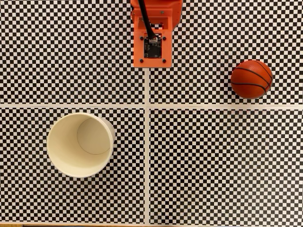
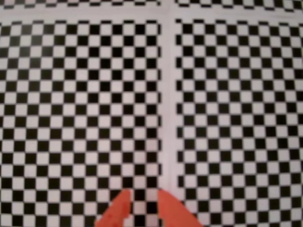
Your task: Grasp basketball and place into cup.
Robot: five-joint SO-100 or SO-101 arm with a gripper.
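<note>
Arm (image 1: 152, 33) sits at top centre of the fixed view, parked over the pale seam (image 1: 147, 142) between the checkered sheets. Nothing grasped yet.

Hand (image 2: 142, 201): wrist view has two orange tips at the bottom edge, a narrow gap between them, nothing in it. So nearly together, empty. It looks straight down the seam at bare bench (image 2: 85, 104).

Ball (image 1: 251, 79) sits on the bench at upper right of the fixed view, just above the horizontal seam, well apart from the arm and free on all sides. It's a sphere, so no long axis; any approach angle should work. Black seam lines curve across the top, no use for grip.

Cup (image 1: 81, 144) stands upright at lower left, mouth up, inside empty. It lies tilted in perspective only, I think. Ball and cup are on opposite sides of the vertical seam, probably laid out so pick and drop are distinct reaches.

Next, by my read: swing toward the ball, spread the fingers wider than it.
</note>
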